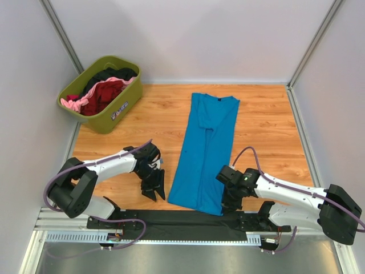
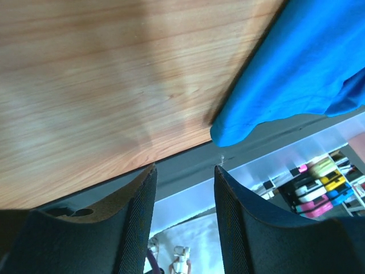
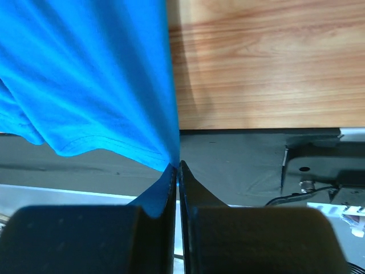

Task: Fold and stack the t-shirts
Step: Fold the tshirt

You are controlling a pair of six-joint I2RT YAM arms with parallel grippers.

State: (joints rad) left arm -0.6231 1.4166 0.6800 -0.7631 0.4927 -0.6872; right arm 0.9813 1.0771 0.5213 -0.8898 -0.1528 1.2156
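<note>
A bright blue t-shirt (image 1: pixel 205 151) lies lengthwise on the wooden table, folded into a long narrow strip with its collar at the far end. My right gripper (image 1: pixel 227 201) is shut on its near right hem corner (image 3: pixel 165 154), lifting the cloth at the table's front edge. My left gripper (image 1: pixel 155 191) is open and empty, just left of the shirt's near left corner (image 2: pixel 228 134), over the table's front edge. Dark red, pink and black shirts (image 1: pixel 102 91) lie heaped in the olive-green tub.
The olive-green plastic tub (image 1: pixel 122 108) stands at the far left corner. A black mat (image 1: pixel 188 220) and a metal rail run along the front edge. White walls enclose the table on three sides.
</note>
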